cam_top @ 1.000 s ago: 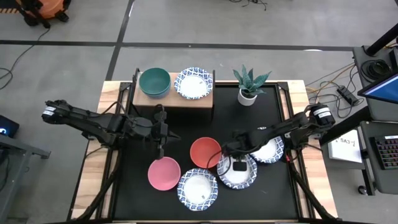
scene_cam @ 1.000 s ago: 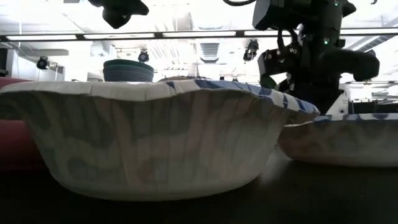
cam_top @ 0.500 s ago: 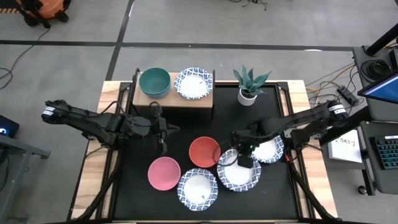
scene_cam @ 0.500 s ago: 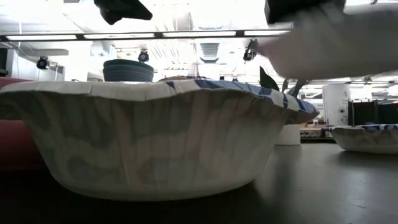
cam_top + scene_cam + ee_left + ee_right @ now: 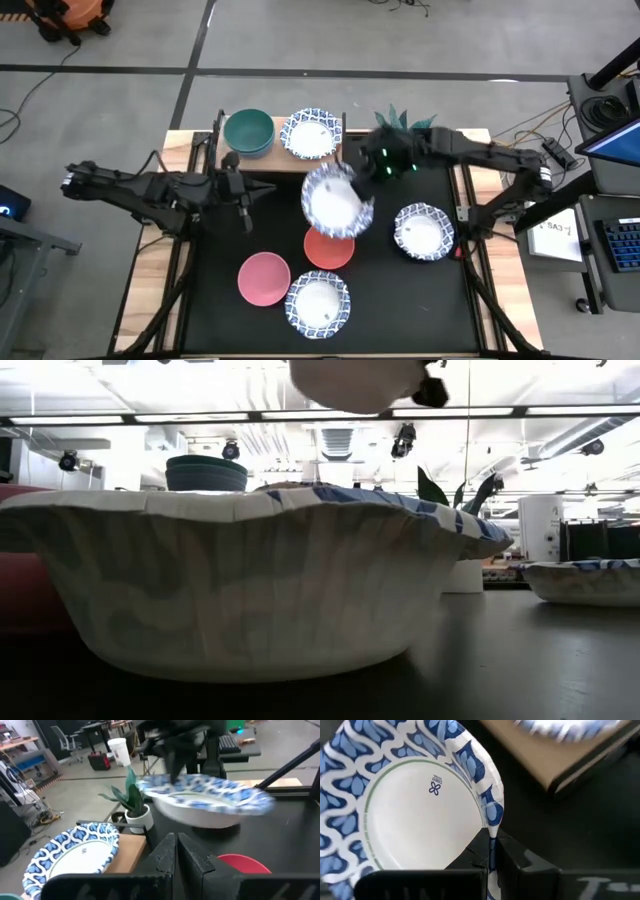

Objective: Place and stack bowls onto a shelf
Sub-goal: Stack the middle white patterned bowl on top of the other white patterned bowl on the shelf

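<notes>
The right gripper (image 5: 491, 851), pinching the rim of a patterned bowl (image 5: 335, 201) held aloft mid-frame, has the shelf (image 5: 325, 163) just above and left of it, nearer than the closed left gripper (image 5: 247, 208).

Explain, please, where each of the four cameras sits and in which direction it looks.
High view: overhead, straight down; both arms, the shelf.
Low view: table height, level; nearest patterned bowl; hardly any robot.
Left wrist view: forward past the shut left gripper at the carried bowl.
Right wrist view: the right gripper pinching that bowl's rim.
All four share the carried bowl.
</notes>
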